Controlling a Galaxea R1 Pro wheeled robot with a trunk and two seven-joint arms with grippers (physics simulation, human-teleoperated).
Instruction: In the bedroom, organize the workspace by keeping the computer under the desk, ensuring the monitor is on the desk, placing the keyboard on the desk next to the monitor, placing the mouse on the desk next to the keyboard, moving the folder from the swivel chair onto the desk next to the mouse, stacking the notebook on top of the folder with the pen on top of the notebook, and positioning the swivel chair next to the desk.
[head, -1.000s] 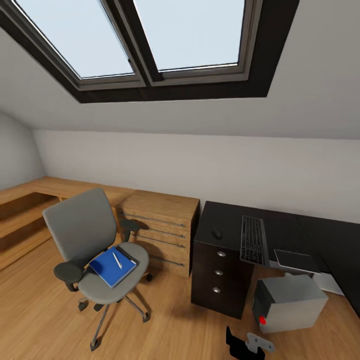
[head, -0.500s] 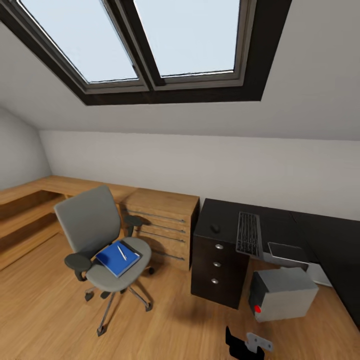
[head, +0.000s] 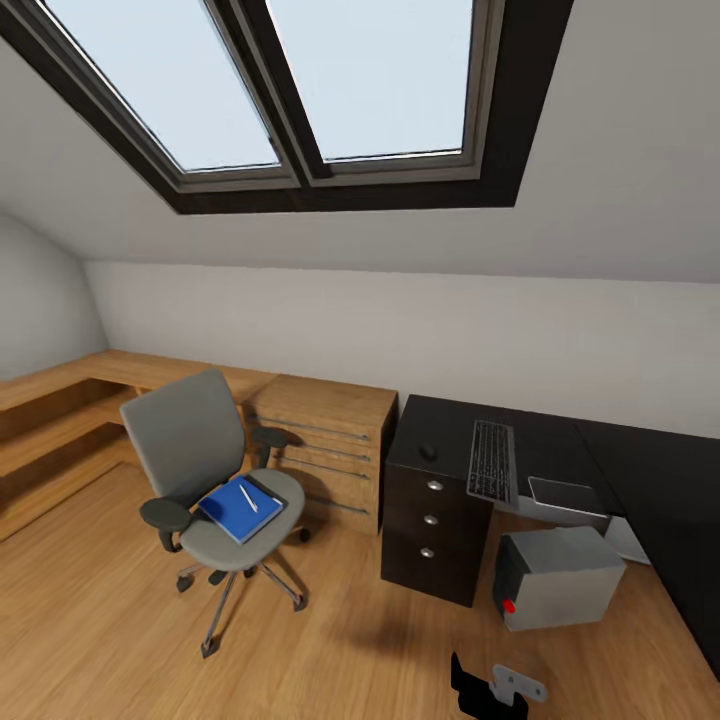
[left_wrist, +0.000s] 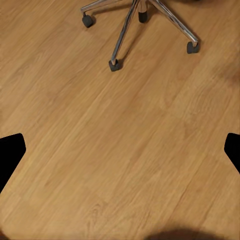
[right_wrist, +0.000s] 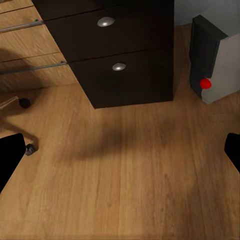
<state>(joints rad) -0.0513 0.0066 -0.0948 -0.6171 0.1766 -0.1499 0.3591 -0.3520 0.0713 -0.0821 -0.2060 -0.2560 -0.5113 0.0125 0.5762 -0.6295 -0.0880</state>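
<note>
The grey swivel chair (head: 190, 450) stands on the wooden floor left of the black desk (head: 445, 432). On its seat lies the blue folder (head: 235, 510) with the white pen (head: 248, 498) on top and a dark grey edge, probably the notebook (head: 266, 492), at its far side. The mouse (head: 428, 452) and keyboard (head: 491, 460) lie on the desk. The computer (head: 560, 577) stands on the floor by the desk. I cannot tell whether a flat dark panel (head: 567, 494) beside the keyboard is the monitor. My left gripper (left_wrist: 120, 155) hangs open over bare floor near the chair's base (left_wrist: 125, 30). My right gripper (right_wrist: 120, 155) hangs open before the desk drawers (right_wrist: 120, 50).
A light wooden drawer chest (head: 325, 450) stands between chair and desk, and a low wooden bench (head: 60, 400) runs along the left wall. Skylights sit in the sloped ceiling. Part of my arm (head: 495, 690) shows at the lower edge. Open floor lies in front of the chair and desk.
The whole head view has drawn back and shifted, so the camera has moved. Chair, desk and computer look smaller and farther. None of the things has moved itself.
</note>
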